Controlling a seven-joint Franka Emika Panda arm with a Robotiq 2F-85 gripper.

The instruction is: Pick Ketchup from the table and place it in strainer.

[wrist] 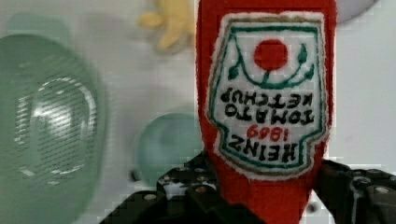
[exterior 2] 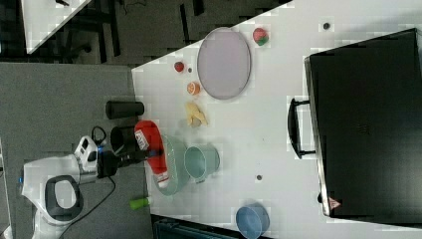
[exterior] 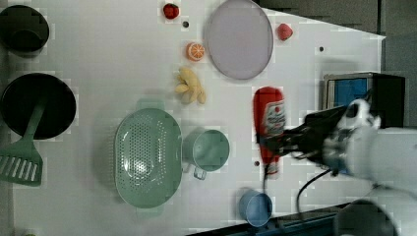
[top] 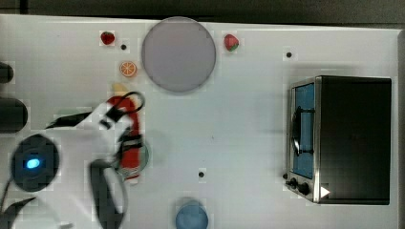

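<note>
Ketchup (wrist: pixel 268 107) clamped near its neck between half-open jaws of gripper (exterior: pixel 287 142), lifted off table (exterior: pixel 123 59), carried lengthwise for clearance. Beyond, green cup (exterior: pixel 209 150), then strainer (exterior: pixel 147 157) waiting empty, likely drop point.

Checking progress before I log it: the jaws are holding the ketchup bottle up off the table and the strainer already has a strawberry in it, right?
Not quite. The gripper does hold the ketchup bottle off the table, but the strainer is empty, as the left view shows. The strawberries lie on the table beside the grey plate.
</note>
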